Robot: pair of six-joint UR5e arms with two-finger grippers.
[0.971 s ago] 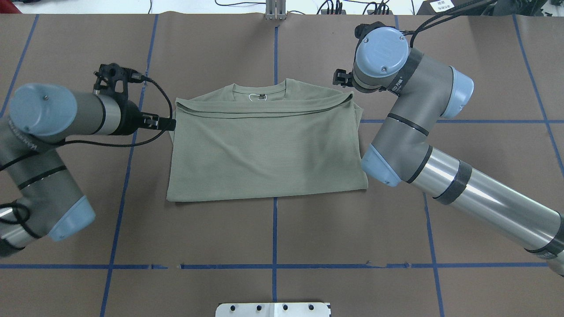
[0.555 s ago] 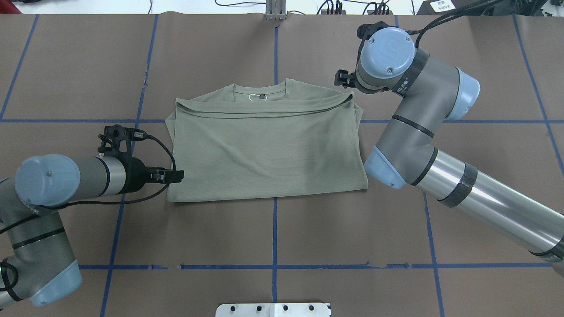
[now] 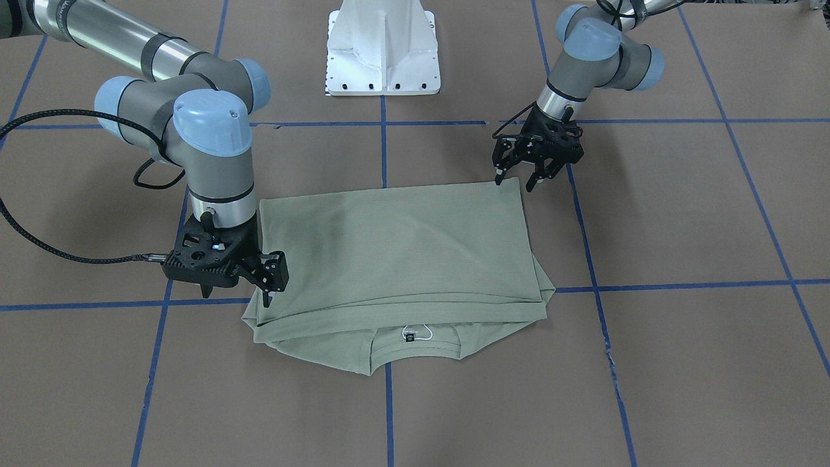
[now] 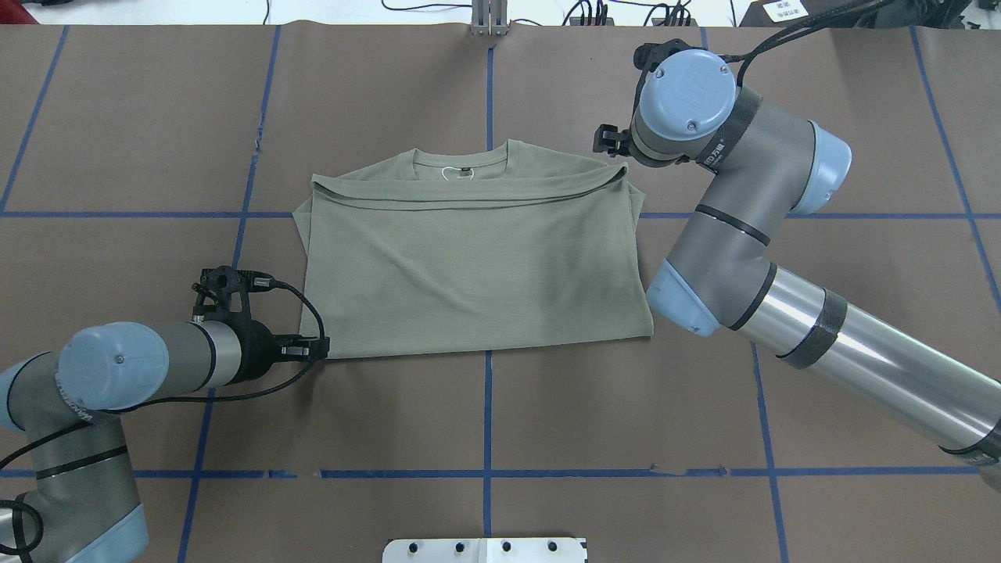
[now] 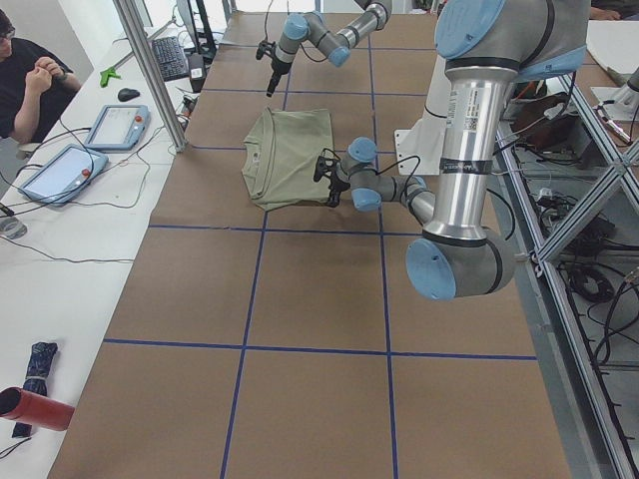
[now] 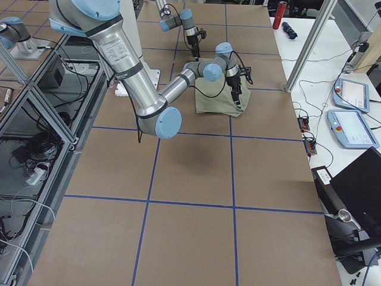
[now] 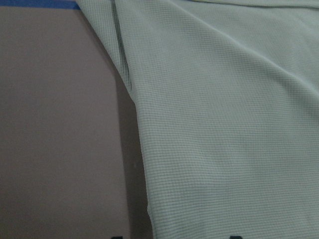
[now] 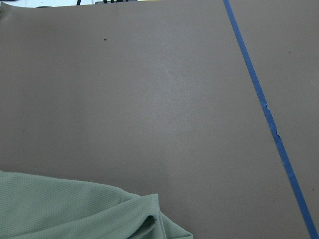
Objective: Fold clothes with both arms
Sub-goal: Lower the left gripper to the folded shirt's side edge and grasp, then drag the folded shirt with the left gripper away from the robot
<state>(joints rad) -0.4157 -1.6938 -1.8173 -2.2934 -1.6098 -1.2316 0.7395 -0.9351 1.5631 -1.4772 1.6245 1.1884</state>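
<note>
Left pincer (image 3: pixel 515 184), spread wide, has slid robot-side to the limp, light shirt's (image 4: pixel 469 266) corner, its natural pinch point; right pincer is wide open.

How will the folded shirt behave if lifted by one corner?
Probably floppy: the shirt is thin knit lying flat with soft creases, so it would likely drape from the left gripper. Its stacked layers look loose; a one-corner lift may peel off the top one and undo the fold. Pushed, it would likely bunch rather than slide.
</note>
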